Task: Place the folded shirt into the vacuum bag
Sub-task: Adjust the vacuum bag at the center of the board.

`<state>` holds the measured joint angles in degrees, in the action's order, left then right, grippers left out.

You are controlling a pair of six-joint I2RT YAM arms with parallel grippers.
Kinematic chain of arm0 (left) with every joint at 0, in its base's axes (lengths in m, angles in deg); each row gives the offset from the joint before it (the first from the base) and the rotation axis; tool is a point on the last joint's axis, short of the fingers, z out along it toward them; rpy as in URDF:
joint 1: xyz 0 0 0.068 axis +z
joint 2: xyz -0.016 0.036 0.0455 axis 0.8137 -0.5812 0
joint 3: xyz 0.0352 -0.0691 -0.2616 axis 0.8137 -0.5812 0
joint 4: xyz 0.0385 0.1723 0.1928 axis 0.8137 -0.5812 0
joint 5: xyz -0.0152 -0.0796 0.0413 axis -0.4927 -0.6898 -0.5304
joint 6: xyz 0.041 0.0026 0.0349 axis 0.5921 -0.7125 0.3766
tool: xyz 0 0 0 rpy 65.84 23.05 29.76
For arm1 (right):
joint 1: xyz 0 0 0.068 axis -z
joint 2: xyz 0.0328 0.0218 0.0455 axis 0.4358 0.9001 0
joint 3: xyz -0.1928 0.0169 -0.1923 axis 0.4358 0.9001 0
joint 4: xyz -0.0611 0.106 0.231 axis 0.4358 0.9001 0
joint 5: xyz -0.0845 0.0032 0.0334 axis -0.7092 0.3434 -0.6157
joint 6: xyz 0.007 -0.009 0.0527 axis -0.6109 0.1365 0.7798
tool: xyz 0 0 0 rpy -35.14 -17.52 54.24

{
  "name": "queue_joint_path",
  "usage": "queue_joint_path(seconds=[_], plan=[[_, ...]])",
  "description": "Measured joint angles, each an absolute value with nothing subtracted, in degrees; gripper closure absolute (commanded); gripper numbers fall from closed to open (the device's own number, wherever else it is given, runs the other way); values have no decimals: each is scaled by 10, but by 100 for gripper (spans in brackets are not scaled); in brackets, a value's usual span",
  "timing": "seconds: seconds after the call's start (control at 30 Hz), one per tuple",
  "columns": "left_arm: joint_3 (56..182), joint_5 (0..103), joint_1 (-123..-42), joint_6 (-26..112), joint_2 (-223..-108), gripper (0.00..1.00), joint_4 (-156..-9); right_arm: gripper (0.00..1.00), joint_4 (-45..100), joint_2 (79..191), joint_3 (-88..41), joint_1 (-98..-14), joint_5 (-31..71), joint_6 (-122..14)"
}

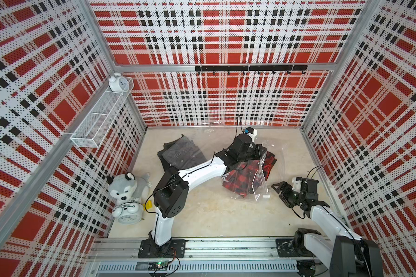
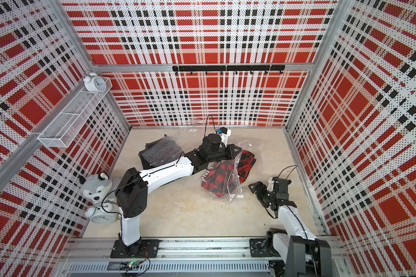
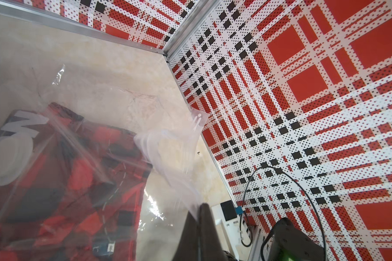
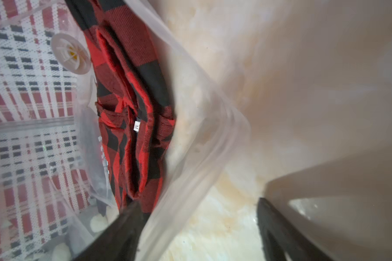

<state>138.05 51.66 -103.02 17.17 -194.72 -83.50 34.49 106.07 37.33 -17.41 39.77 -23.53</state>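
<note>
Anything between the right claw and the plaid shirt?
Only the clear crinkly plastic vacuum bag itself: its loose near edge, with the small white slider clip, lies between the open right claw and the red-and-black plaid folded shirt. The left claw is shut on the bag's film. Nothing else visible intervenes.

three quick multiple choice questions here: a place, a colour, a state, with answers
1. Where is the husky plush? A) on a wall B) on the table beside an alarm clock C) on a chair
2. What colour is the shirt under the vacuum bag plastic? A) plain blue B) white C) red and black check
3. The fingers of the left gripper are: A) shut on the vacuum bag B) wide open C) holding a clock
Answers: B, it leans by the clock; C, checks show through plastic; A, the left wrist view shows them pinching film.
</note>
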Motion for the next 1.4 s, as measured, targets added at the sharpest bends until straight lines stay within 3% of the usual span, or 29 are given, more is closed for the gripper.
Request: queue_joint_path(seconds=[0.2, 0.37, 0.6, 0.87, 1.4], plan=[[1380, 516, -1030, 176, -1944, 100, -839, 82, 299, 1081, 367, -194, 417, -212], [1381, 517, -1028, 185, -1942, 100, -848, 96, 315, 1057, 300, -236, 410, -201], [1408, 523, -1017, 209, -1941, 100, -878, 98, 347, 1049, 169, -293, 399, -188], [1537, 519, -988, 259, -1941, 100, -957, 100, 392, 1109, -6, -354, 367, -187], [1760, 456, -947, 281, -1971, 100, -1037, 100, 492, 1153, -229, -356, 335, -219]])
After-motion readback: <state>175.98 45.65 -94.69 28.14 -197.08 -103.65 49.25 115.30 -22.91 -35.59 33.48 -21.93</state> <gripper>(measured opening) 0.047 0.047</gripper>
